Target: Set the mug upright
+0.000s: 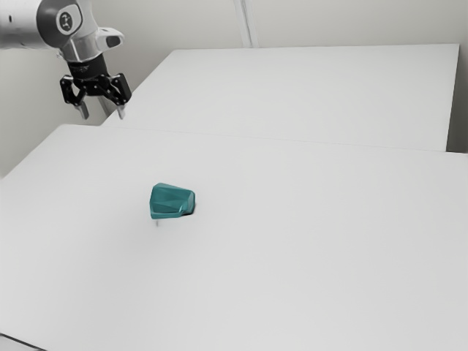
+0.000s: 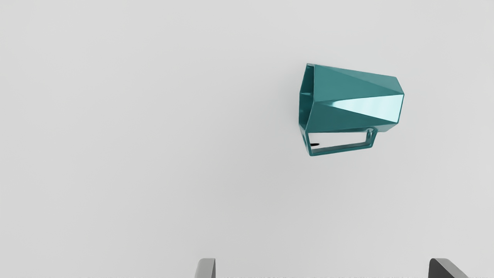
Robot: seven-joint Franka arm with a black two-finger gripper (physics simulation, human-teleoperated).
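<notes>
1. From where I'm standing, the faceted teal mug (image 1: 171,201) lies on its side on the white surface (image 1: 292,241), its handle (image 2: 341,148) out to the side nearer the fingertips in the wrist view.
2. The arm (image 1: 20,25) comes in beyond the mug, from the exterior view's upper left, its white forearm roughly level.
3. At its end the black tool (image 1: 102,115) points downward, raised above the surface and well apart from the mug, towards that same upper left.
4. The tool's two grey fingers (image 2: 206,268) stand wide apart, holding nothing; the mug is clear of both.
</notes>
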